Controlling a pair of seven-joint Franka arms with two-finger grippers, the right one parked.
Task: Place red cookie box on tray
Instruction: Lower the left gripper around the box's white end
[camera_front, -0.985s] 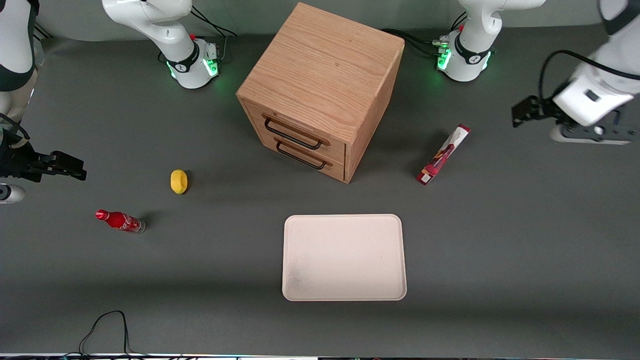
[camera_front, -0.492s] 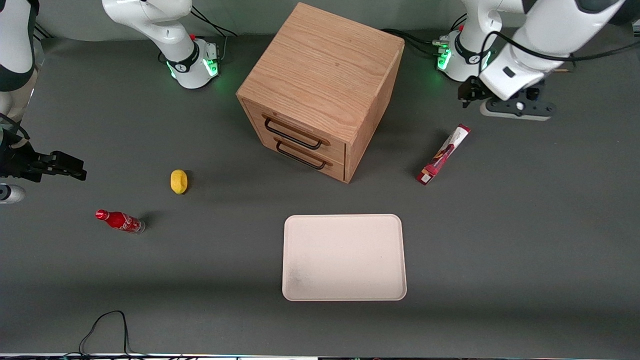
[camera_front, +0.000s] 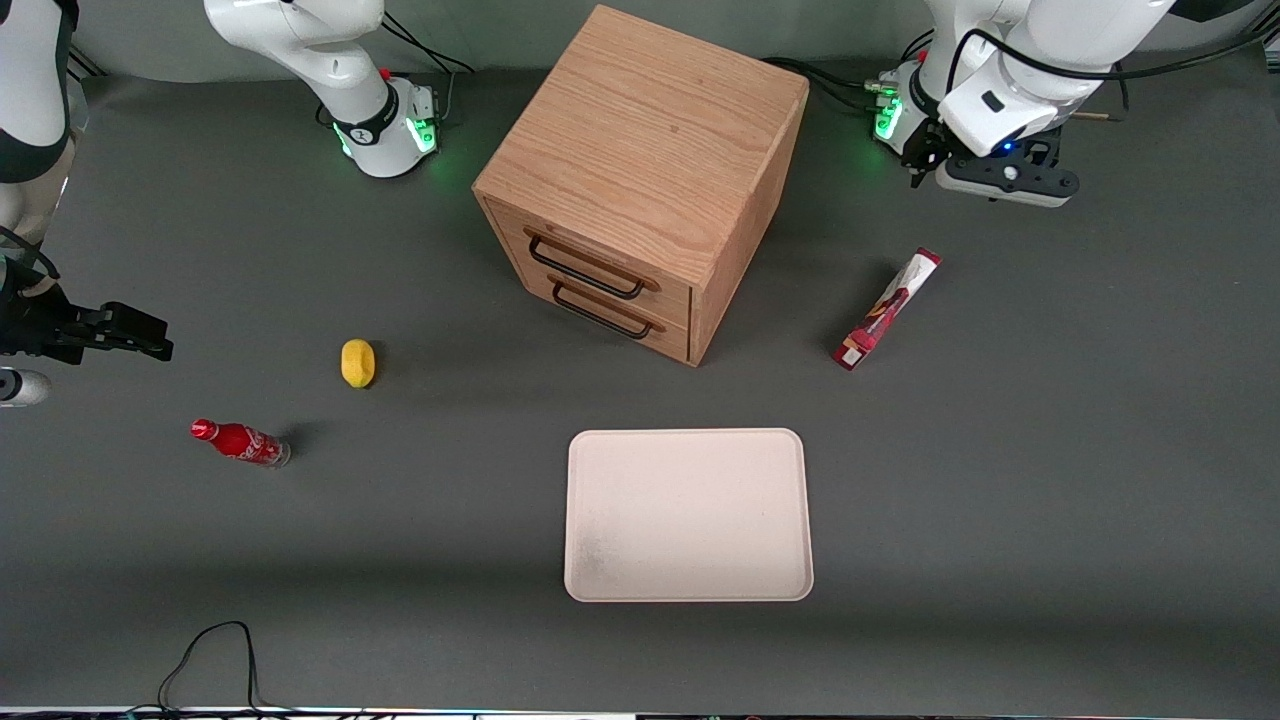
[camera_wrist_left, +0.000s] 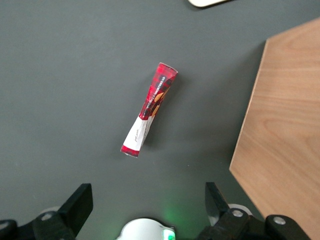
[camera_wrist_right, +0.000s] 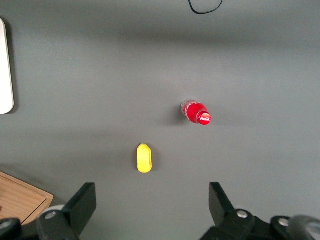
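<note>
The red cookie box (camera_front: 887, 309) lies flat on the grey table beside the wooden cabinet, slanted, its white end farther from the front camera. It also shows in the left wrist view (camera_wrist_left: 150, 109). The cream-pink tray (camera_front: 688, 515) lies nearer the front camera than the cabinet and holds nothing; one corner shows in the left wrist view (camera_wrist_left: 207, 2). The left gripper (camera_front: 1005, 182) hovers high over the table near its arm's base, farther from the front camera than the box and apart from it. Its jaws stand wide open and empty in the left wrist view (camera_wrist_left: 147, 202).
A wooden two-drawer cabinet (camera_front: 640, 180) stands mid-table with both drawers shut. A yellow lemon-like object (camera_front: 357, 362) and a small red soda bottle (camera_front: 240, 441) lie toward the parked arm's end. A black cable (camera_front: 210, 650) loops at the table's near edge.
The left arm has swung in from the working arm's end of the table and away from the front camera, ending above the table near its base. The box and tray have not moved.
</note>
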